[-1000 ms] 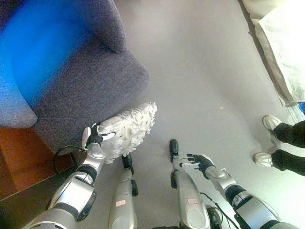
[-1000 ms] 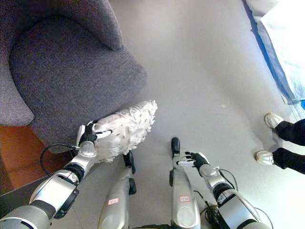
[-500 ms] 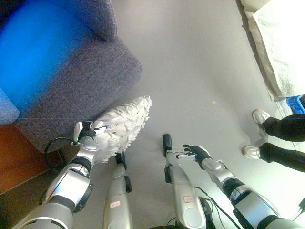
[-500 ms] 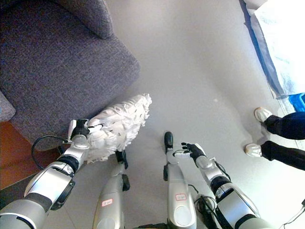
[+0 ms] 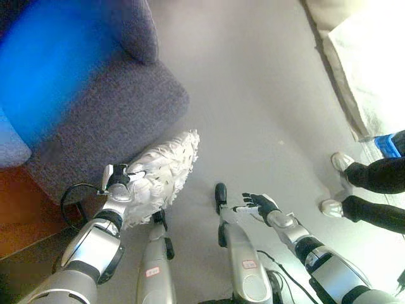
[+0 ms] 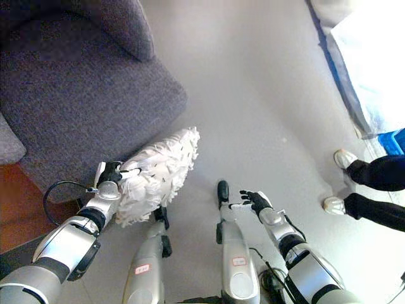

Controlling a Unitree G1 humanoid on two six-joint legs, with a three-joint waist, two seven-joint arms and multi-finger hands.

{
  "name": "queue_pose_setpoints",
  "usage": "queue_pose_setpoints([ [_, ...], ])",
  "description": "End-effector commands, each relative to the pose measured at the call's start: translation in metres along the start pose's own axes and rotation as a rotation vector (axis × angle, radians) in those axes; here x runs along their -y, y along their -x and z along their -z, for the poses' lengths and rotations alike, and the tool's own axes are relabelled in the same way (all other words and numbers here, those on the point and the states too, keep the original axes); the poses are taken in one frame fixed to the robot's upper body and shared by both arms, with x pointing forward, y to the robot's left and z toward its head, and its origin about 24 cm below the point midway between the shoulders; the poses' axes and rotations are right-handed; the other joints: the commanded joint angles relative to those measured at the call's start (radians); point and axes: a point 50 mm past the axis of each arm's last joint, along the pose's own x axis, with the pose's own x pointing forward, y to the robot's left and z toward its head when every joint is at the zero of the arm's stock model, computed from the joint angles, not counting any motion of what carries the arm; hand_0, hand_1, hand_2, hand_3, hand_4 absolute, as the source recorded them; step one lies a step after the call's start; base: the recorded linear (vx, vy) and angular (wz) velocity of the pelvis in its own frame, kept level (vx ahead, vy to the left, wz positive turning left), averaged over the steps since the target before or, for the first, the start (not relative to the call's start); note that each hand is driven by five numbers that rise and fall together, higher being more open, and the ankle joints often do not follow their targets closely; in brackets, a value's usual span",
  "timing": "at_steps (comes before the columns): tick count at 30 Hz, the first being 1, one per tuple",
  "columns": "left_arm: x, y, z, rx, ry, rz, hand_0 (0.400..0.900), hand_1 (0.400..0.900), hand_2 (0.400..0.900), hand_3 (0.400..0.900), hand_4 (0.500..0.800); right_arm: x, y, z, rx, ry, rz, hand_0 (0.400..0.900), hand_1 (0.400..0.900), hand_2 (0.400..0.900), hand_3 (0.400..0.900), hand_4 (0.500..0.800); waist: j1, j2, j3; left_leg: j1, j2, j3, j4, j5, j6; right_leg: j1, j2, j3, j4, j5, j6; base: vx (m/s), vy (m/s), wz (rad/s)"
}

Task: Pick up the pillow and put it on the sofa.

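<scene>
Just off the front edge of the grey sofa [image 6: 82,95], the white pillow [image 6: 155,174] is clutched by the left hand [image 6: 112,174], the right hand [image 6: 254,201] is held slack beside it, and a lift onto the seat is judged to be needed next.

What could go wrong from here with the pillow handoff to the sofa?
1. The left hand grips the white pillow only at one end, so most of it hangs unsupported past the sofa edge and could slip or sag to the floor.
2. The right hand is open and apart from the pillow, giving no backup.
3. A person's shoes stand close on the right; a wide arm swing could come near them.
</scene>
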Motion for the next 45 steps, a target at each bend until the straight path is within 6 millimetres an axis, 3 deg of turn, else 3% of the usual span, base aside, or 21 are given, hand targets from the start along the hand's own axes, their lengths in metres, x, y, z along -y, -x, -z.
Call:
queue_pose_setpoints([
  [1, -0.023, -0.005, -0.017, 0.091, 0.066, -0.064, 0.4, 0.4, 0.4, 0.4, 0.5, 0.012, 0.005, 0.022, -0.059, -0.044, 0.029, 0.9, 0.9, 0.9, 0.9, 0.8, 0.031, 0.013, 0.017, -0.026, -0.059, -0.037, 0.095, -0.046, 0.053, 0.05, -0.005, -0.026, 0.052, -0.081, 0.012, 0.04, 0.013, 0.03],
  [5, -0.016, -0.002, -0.005, 0.094, 0.053, -0.043, 0.4, 0.4, 0.4, 0.4, 0.5, 0.011, 0.009, 0.04, -0.108, -0.056, 0.028, 0.9, 0.9, 0.9, 0.9, 0.8, 0.042, 0.025, -0.008, 0.026, -0.062, -0.044, 0.064, -0.041, 0.054, 0.1, -0.011, -0.038, 0.045, -0.09, 0.013, 0.05, 0.01, 0.03],
  [16, 0.004, 0.023, 0.058, 0.056, -0.066, 0.031, 0.4, 0.4, 0.4, 0.4, 0.5, 0.003, 0.042, 0.127, -0.359, -0.086, 0.008, 0.9, 0.9, 0.9, 0.9, 0.8, 0.068, 0.075, -0.208, 0.216, -0.061, -0.048, -0.035, -0.044, 0.055, 0.298, -0.017, -0.081, -0.016, -0.123, 0.018, 0.13, 0.031, 0.02],
  [22, 0.0, 0.029, 0.068, 0.066, -0.132, 0.037, 0.4, 0.4, 0.4, 0.4, 0.5, -0.008, 0.062, 0.162, -0.477, -0.094, -0.028, 0.9, 0.9, 0.9, 0.9, 0.8, 0.077, 0.092, -0.3, 0.293, -0.064, -0.044, -0.042, -0.068, 0.063, 0.374, -0.021, -0.089, -0.019, -0.148, 0.018, 0.19, 0.018, 0.01],
  [29, -0.02, 0.025, 0.03, 0.207, -0.172, 0.016, 0.4, 0.4, 0.4, 0.4, 0.5, -0.014, 0.08, 0.187, -0.569, -0.099, -0.048, 0.9, 0.9, 0.9, 0.9, 0.8, 0.08, 0.109, -0.37, 0.352, -0.065, -0.047, -0.068, -0.079, 0.068, 0.427, -0.023, -0.095, -0.035, -0.157, 0.025, 0.1, 0.007, 0.06],
  [38, -0.088, 0.016, -0.066, 0.415, -0.246, -0.01, 0.4, 0.4, 0.4, 0.4, 0.5, -0.013, 0.094, 0.204, -0.627, -0.095, -0.06, 0.9, 0.9, 0.9, 0.9, 0.8, 0.069, 0.122, -0.423, 0.391, -0.058, -0.036, -0.088, -0.083, 0.064, 0.464, -0.024, -0.103, -0.05, -0.162, 0.033, 0.07, -0.008, 0.06],
  [43, -0.11, 0.022, -0.109, 0.503, -0.271, 0.027, 0.4, 0.4, 0.4, 0.4, 0.5, -0.012, 0.098, 0.21, -0.647, -0.102, -0.061, 0.9, 0.9, 0.9, 0.9, 0.8, 0.063, 0.132, -0.443, 0.408, -0.057, -0.03, -0.107, -0.082, 0.065, 0.475, -0.021, -0.099, -0.061, -0.161, 0.039, 0.06, -0.012, 0.04],
  [45, -0.114, 0.024, -0.117, 0.518, -0.286, 0.022, 0.4, 0.4, 0.4, 0.4, 0.5, -0.011, 0.1, 0.211, -0.653, -0.102, -0.062, 0.9, 0.9, 0.9, 0.9, 0.8, 0.06, 0.135, -0.447, 0.411, -0.057, -0.03, -0.113, -0.08, 0.064, 0.476, -0.02, -0.098, -0.064, -0.159, 0.041, 0.06, -0.004, 0.04],
])
